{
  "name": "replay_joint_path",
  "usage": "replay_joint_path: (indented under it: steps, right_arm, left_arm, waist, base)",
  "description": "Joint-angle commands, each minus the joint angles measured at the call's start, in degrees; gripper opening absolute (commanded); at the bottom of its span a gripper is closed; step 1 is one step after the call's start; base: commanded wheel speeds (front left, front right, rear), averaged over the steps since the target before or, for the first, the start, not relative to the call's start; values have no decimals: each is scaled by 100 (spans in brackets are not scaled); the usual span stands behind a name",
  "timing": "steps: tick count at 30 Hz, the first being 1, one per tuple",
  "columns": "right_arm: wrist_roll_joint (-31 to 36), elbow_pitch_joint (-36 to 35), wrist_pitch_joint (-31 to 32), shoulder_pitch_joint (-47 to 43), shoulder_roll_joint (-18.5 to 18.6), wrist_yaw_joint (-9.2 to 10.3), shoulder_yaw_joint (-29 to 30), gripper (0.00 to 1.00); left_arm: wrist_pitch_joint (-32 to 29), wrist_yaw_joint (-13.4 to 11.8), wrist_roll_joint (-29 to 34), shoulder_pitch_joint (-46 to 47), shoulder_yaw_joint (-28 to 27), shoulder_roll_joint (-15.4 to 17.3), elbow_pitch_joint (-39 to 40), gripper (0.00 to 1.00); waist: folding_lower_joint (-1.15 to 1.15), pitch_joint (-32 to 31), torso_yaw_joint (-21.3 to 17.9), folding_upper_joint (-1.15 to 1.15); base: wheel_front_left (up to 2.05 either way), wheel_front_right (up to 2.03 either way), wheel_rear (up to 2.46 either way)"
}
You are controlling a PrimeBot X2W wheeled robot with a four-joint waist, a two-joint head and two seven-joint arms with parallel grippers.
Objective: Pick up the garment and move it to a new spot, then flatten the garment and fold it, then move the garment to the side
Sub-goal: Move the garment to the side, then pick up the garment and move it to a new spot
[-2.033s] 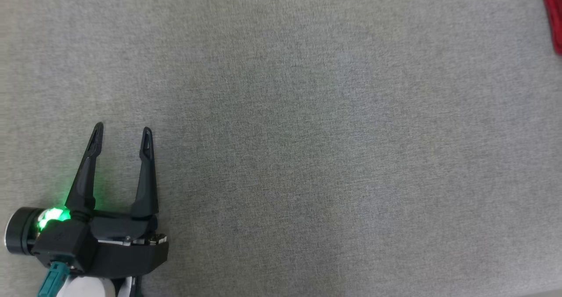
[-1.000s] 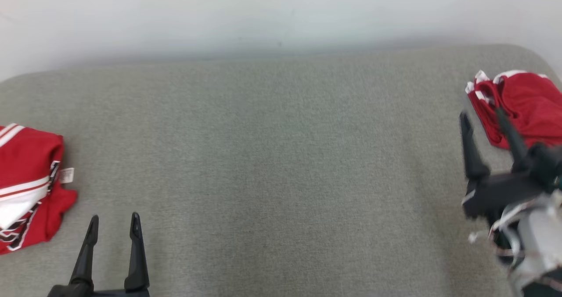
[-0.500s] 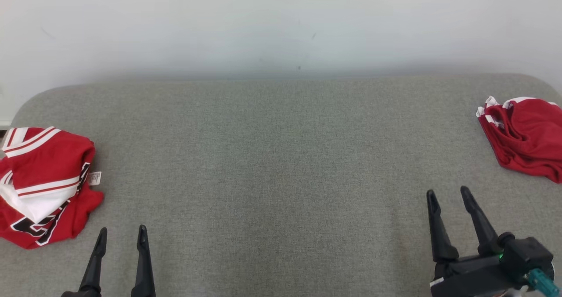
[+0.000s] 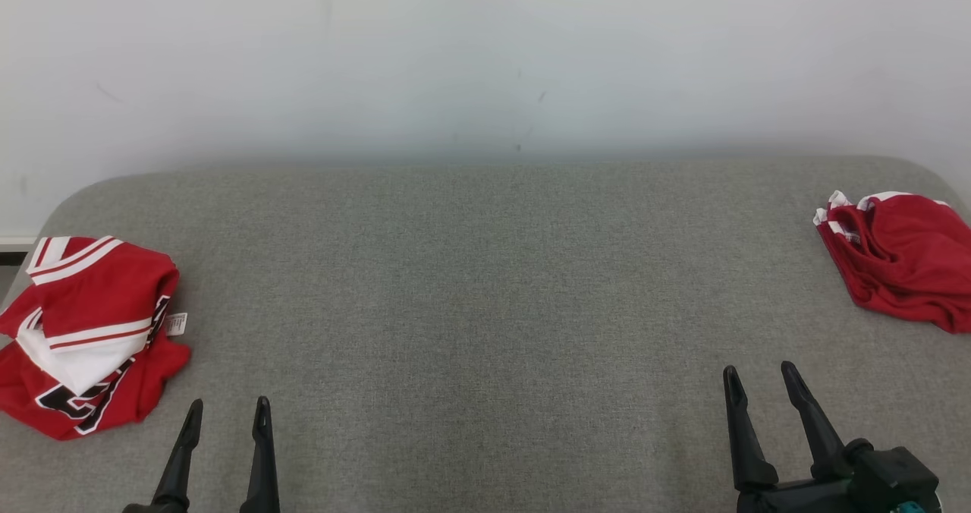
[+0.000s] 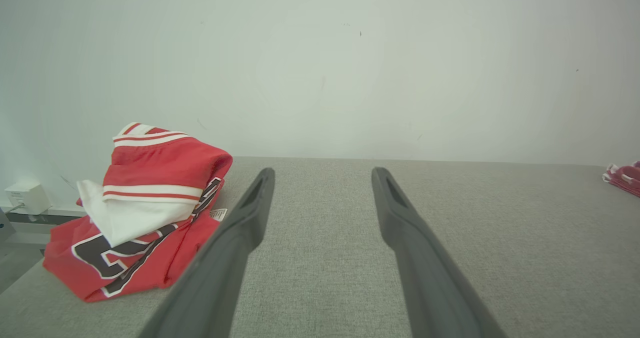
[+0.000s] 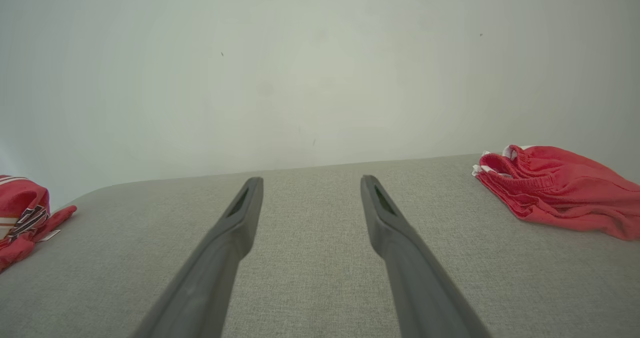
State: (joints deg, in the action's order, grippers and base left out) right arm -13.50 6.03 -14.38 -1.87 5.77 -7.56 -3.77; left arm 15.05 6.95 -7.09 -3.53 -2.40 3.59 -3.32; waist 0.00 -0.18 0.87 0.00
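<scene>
Rumpled red garment (image 4: 903, 262) (gathered elastic waistband (image 6: 502, 164))

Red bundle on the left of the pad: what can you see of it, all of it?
The bundle is red cloth with white bands, thin red stripes, a white panel and black white-edged lettering half hidden in folds. Loosely folded, lumpy, not flat. A small white label sticks out on its right. It lies at the left edge of the grey pad, touching only that. The open left gripper is near it, apart.
</scene>
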Motion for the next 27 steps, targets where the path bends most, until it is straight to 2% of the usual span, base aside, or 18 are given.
replay_joint_path:
  steps: [1, 21, 27]
  right_arm:
    - [23, -19, -9, -74, -44, 16, 22, 100]
    - [96, 148, -48, -104, -187, 17, 75, 100]
    - [111, 194, -54, -82, -192, 17, 60, 100]
  left_arm:
    - [18, -4, -34, -85, -9, 8, -19, 100]
    - [18, 25, -15, -117, -59, 32, -46, 100]
    - [18, 8, 9, -54, -88, 44, -104, 100]
  waist:
    - [0, -9, 4, 0]
    - [0, -45, -29, 0]
    - [0, -27, 132, 0]
  base:
    - [0, 0, 0]
    - [0, 0, 0]
    - [0, 0, 0]
